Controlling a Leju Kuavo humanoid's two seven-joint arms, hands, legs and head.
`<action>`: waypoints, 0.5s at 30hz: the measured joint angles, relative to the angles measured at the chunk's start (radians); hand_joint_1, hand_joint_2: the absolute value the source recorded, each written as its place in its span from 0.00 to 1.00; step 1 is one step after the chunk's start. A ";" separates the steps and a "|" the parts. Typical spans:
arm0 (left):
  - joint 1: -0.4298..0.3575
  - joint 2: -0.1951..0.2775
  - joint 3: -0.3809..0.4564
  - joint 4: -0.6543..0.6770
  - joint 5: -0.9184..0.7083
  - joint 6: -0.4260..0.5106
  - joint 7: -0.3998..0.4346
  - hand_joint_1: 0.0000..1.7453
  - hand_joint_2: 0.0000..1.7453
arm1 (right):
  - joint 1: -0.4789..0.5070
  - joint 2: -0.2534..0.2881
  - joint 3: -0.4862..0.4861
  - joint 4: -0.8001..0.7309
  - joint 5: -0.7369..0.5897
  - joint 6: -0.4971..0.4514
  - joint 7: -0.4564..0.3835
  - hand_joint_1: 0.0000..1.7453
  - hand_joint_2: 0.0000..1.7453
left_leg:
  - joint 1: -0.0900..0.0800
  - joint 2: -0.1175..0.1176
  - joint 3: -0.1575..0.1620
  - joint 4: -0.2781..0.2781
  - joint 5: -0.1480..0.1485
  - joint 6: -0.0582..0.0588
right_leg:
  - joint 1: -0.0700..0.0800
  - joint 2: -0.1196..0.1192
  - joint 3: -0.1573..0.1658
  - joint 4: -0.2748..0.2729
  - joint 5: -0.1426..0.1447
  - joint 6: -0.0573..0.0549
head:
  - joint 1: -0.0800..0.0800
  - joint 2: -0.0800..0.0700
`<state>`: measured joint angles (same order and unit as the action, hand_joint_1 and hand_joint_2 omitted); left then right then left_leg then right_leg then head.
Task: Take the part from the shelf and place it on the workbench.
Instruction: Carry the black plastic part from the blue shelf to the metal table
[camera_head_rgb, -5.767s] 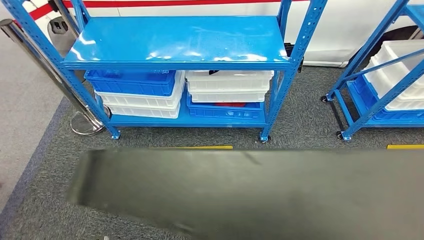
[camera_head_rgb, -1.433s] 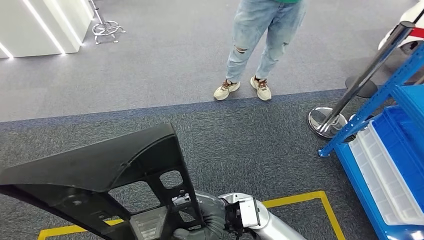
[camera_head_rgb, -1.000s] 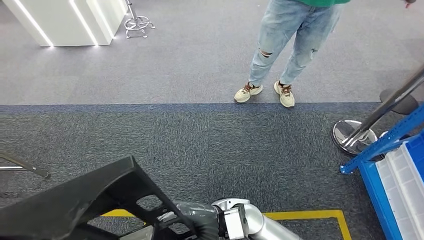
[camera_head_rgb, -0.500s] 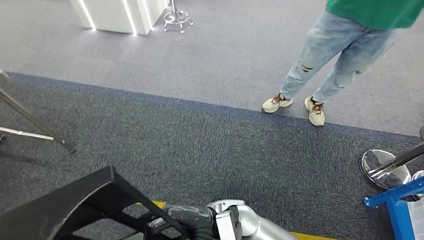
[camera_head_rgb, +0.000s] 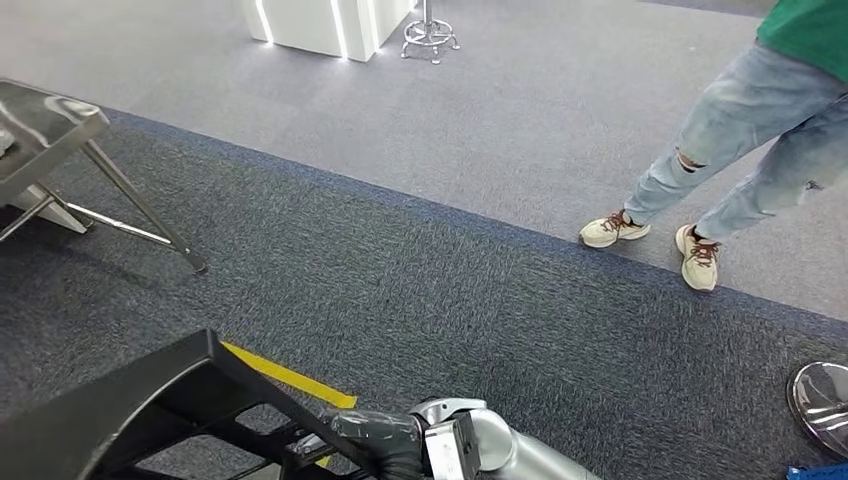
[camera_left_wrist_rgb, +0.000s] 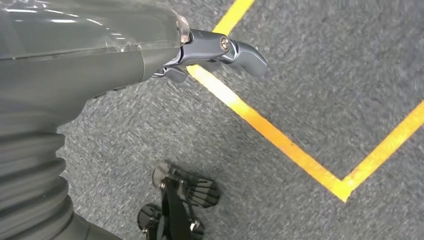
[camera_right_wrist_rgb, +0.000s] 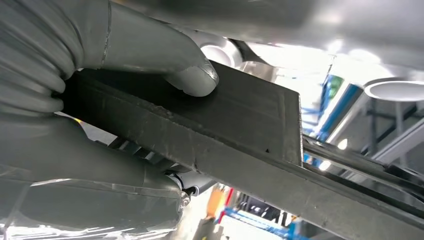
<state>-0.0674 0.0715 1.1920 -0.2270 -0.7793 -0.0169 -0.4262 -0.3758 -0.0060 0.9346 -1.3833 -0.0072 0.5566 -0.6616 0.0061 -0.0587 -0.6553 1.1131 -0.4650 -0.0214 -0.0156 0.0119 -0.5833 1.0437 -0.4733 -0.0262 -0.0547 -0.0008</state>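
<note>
While the right hand (camera_head_rgb: 385, 445) grips the black part (camera_head_rgb: 130, 415) with its thumb pressed on the flat upper face, the part hangs low at the near left, above the dark carpet (camera_head_rgb: 450, 300) and a yellow floor line (camera_head_rgb: 285, 377). The left hand (camera_left_wrist_rgb: 220, 50) holds nothing, its fingers loosely apart over the carpet. A metal bench (camera_head_rgb: 45, 125) stands at the far left. A person (camera_head_rgb: 740, 130) in jeans stands at the far right.
</note>
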 joint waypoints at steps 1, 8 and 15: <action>-0.002 -0.001 0.000 0.000 -0.002 -0.003 -0.002 0.00 1.00 | 0.000 0.001 0.000 -0.001 0.002 0.001 0.001 0.98 1.00 | 0.000 0.025 -0.031 0.061 -0.027 -0.005 | 0.001 -0.013 0.003 -0.001 -0.003 -0.003 | -0.001 0.000; -0.005 -0.008 0.000 0.000 -0.009 -0.013 -0.011 0.00 1.00 | -0.001 0.001 0.004 -0.007 0.020 -0.012 0.011 0.98 1.00 | -0.001 0.105 0.001 -0.024 0.042 0.004 | 0.008 -0.101 0.027 -0.001 -0.027 0.005 | -0.001 0.000; -0.004 -0.009 0.003 0.000 -0.009 -0.019 -0.016 0.00 1.00 | -0.013 0.005 0.004 -0.012 0.025 -0.040 0.012 0.98 1.00 | -0.004 0.071 0.042 -0.102 0.057 0.047 | 0.008 -0.066 0.018 0.056 -0.078 0.037 | 0.002 0.000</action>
<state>-0.0710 0.0627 1.1948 -0.2274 -0.7884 -0.0355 -0.4424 -0.3888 -0.0014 0.9391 -1.3954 0.0178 0.5168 -0.6496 0.0026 0.0123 -0.6131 1.0109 -0.4083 0.0259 -0.0080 -0.0544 -0.5658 1.1001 -0.5515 0.0108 -0.0525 -0.0009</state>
